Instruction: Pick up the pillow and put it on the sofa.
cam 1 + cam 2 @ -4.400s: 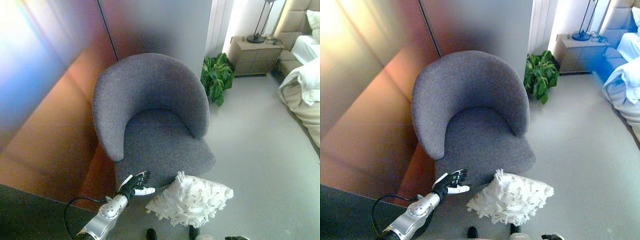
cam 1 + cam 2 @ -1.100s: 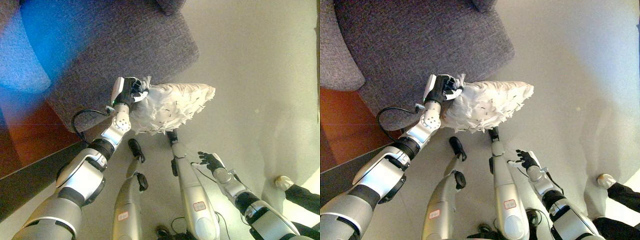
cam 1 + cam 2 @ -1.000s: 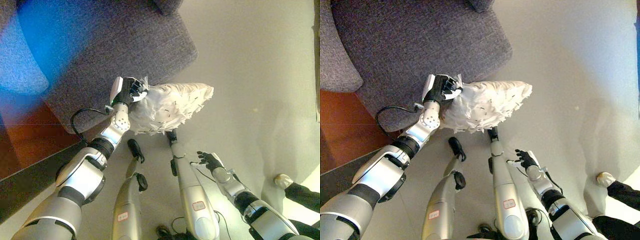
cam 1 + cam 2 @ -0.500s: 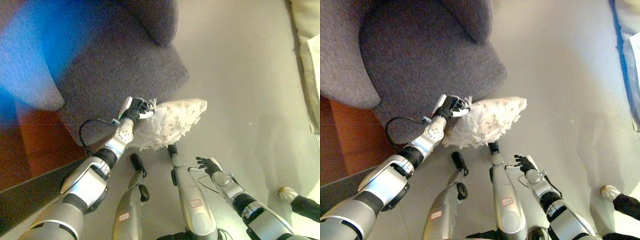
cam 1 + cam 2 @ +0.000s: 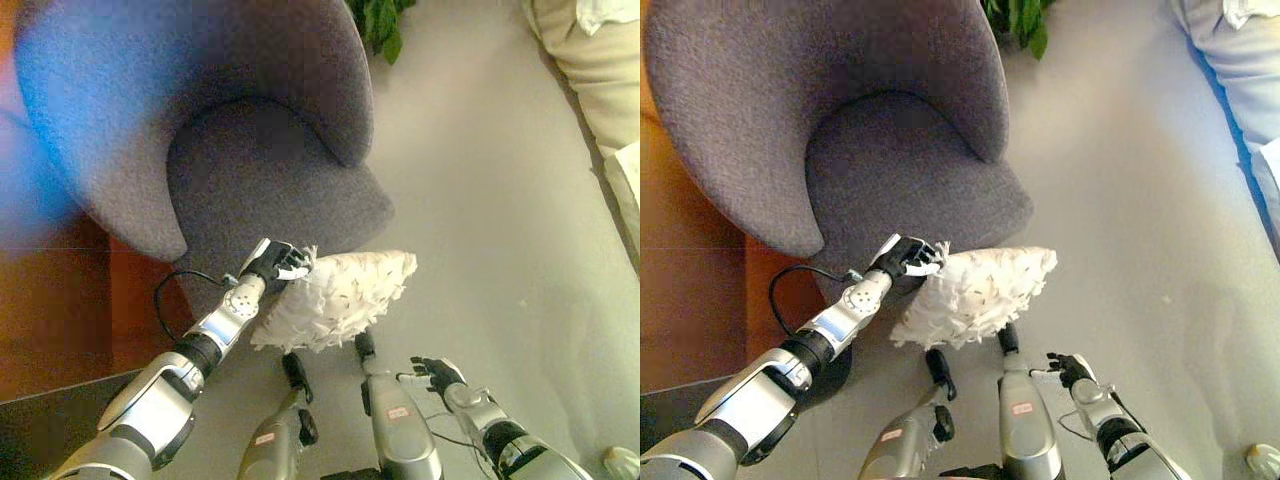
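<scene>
My left robot hand [image 5: 904, 258] pinches one corner of the fluffy white pillow [image 5: 978, 293], so it hangs just beside the hand, right in front of the grey sofa [image 5: 880, 150]. My right robot hand [image 5: 1068, 370] waits low with loose fingers, holding nothing.

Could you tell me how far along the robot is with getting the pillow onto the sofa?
The grab looks done: the left hand is closed on the top corner of the white fringed pillow, which hangs beside the front of the grey sofa chair. The right hand is low, holding nothing. Left to do: carry the pillow over the seat and release it; the seat has nothing on it yet.
</scene>
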Controlling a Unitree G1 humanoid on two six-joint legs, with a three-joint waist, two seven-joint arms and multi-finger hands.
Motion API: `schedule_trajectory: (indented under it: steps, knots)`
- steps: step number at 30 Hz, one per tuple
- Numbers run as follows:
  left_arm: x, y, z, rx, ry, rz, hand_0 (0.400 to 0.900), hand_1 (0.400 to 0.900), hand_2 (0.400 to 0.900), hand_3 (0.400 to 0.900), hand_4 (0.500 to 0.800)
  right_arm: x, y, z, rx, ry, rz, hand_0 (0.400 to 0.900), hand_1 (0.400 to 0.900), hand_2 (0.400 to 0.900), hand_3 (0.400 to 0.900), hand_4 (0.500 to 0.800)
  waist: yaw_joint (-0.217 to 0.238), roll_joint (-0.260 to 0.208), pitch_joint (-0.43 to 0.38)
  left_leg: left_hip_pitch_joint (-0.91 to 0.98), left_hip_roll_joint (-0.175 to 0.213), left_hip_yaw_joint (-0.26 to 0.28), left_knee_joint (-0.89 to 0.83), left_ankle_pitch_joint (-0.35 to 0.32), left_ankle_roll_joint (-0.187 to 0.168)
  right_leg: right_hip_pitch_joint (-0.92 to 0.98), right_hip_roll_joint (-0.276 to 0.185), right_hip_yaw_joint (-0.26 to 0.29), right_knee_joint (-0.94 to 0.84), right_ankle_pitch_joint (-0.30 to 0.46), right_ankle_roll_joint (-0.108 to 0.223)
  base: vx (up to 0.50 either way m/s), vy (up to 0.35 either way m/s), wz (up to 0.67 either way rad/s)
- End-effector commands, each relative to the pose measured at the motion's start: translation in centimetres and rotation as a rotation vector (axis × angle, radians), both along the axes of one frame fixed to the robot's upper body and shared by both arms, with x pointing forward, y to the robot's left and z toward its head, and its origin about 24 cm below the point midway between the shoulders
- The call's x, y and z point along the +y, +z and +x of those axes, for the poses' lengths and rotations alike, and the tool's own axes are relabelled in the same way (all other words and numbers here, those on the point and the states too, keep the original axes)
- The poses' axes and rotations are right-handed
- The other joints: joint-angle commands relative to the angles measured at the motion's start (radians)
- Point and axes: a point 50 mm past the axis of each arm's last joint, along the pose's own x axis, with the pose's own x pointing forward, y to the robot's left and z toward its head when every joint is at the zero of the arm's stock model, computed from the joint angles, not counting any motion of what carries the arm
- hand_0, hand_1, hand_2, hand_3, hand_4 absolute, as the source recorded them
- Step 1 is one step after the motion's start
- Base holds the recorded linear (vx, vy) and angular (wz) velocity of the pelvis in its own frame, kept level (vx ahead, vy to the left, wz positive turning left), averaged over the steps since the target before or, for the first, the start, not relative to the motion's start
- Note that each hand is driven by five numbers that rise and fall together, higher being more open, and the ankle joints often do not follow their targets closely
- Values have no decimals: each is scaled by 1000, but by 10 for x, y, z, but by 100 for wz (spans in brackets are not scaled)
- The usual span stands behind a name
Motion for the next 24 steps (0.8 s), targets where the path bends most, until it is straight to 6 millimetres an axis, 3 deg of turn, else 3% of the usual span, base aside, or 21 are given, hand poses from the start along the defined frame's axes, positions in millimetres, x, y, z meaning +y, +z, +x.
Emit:
schedule_trajectory:
  steps: [1,5,13,18,19,20,23,24]
  knots:
    - [4,76,20,-268,-25,-159,400,400,400,400,500,-20,-24,-60,181,11,-50,900,900,900,900,800,40,-22,-175,-22,18,-52,132,-136,-47,24,-36,-19,92,-147,52,124,30,10]
    - [3,93,19,-281,-79,-170,400,400,400,400,500,-21,-31,-78,251,12,-52,900,900,900,900,800,54,-17,-227,21,10,-65,116,-140,-45,81,-37,-32,68,-151,53,117,28,10]
    - [5,159,19,-369,-123,-211,400,400,400,400,500,-17,-39,-100,339,36,-49,900,900,900,900,800,85,-10,-329,82,1,-89,105,-154,-39,168,-35,-51,36,-164,53,128,3,5]
    - [27,208,19,-457,-61,-294,400,400,400,400,500,-20,-41,-111,379,34,-52,900,900,900,900,800,94,3,-369,112,-2,-99,84,-155,-40,206,-32,-59,17,-170,56,92,-2,5]
    - [27,208,19,-457,-61,-294,400,400,400,400,500,-20,-41,-111,379,34,-51,900,900,900,900,800,94,2,-369,112,-2,-99,83,-155,-40,207,-32,-59,16,-170,56,74,3,6]
    - [39,220,19,-472,-17,-351,400,400,400,400,500,-22,-42,-116,397,25,-52,900,900,900,900,800,99,8,-379,121,-4,-102,75,-154,-40,217,-31,-63,10,-172,56,71,1,6]
    - [58,227,20,-475,65,-445,400,400,400,400,500,-23,-44,-124,419,16,-53,900,900,900,900,800,101,16,-390,127,-7,-104,68,-154,-39,227,-30,-66,3,-174,57,59,1,3]
    - [74,225,21,-483,136,-494,400,400,400,400,500,-24,-44,-129,432,8,-51,900,900,900,900,800,103,18,-395,131,-8,-106,64,-154,-39,231,-28,-67,0,-174,56,49,-5,2]
